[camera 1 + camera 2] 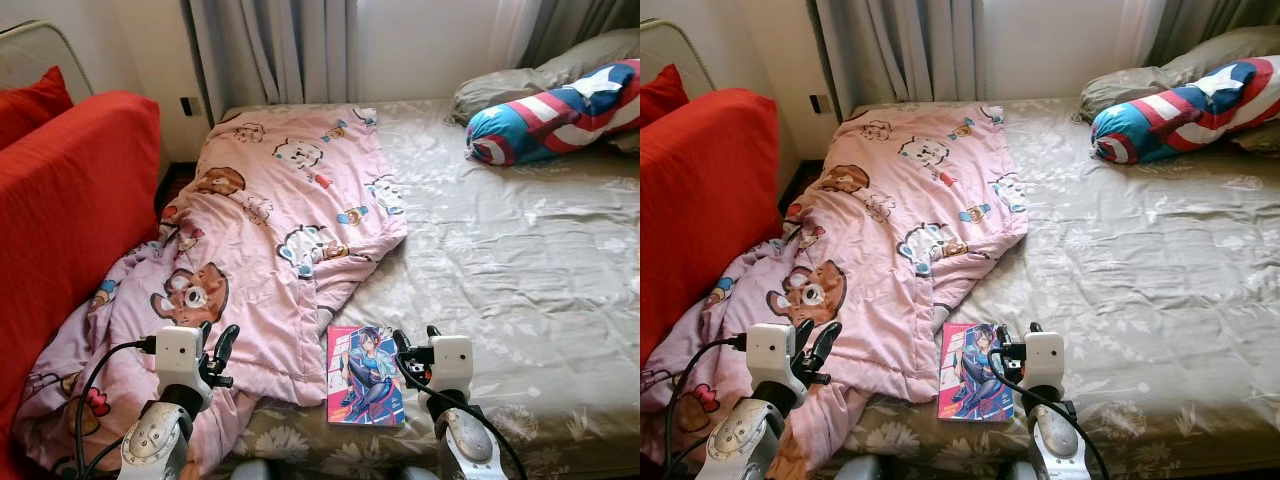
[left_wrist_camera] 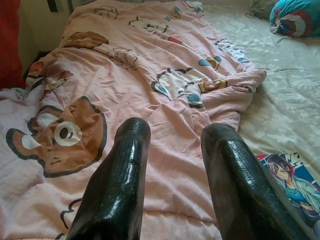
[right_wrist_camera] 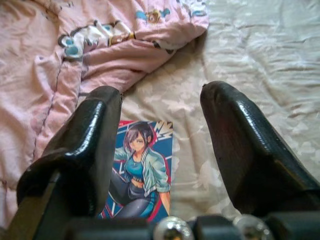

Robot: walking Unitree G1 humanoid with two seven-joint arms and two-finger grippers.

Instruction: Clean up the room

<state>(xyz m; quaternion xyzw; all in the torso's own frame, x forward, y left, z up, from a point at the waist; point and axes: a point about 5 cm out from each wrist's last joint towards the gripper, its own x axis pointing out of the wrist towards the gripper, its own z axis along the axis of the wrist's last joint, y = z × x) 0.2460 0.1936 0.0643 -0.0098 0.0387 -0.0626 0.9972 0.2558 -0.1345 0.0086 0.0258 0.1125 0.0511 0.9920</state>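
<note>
nearest, two silver arms reach forward over the near edge of the bed [image 1: 520,290]. the left gripper [image 1: 214,349] hovers over the pink cartoon blanket [image 1: 280,230], its two black fingers [image 2: 120,180] spread wide and holding nothing. the right gripper [image 1: 414,345] hovers just right of one comic book [image 1: 363,375], fingers [image 3: 250,145] also wide apart and empty; in the right wrist view the book's cover figure shows between and below them.

the comic book lies flat on the grey floral sheet near the bed's near edge, its left side just beside the blanket's hem. the one blanket is rumpled, running from the far left of the bed down to the near left corner, where it spills off the edge beside a red sofa [image 1: 70,220] with one red cushion [image 1: 35,100].

farther right, one star-and-stripe shield bolster [image 1: 555,110] lies against one grey pillow [image 1: 540,75] at the far right. grey curtains [image 1: 280,50] hang behind the bed.
</note>
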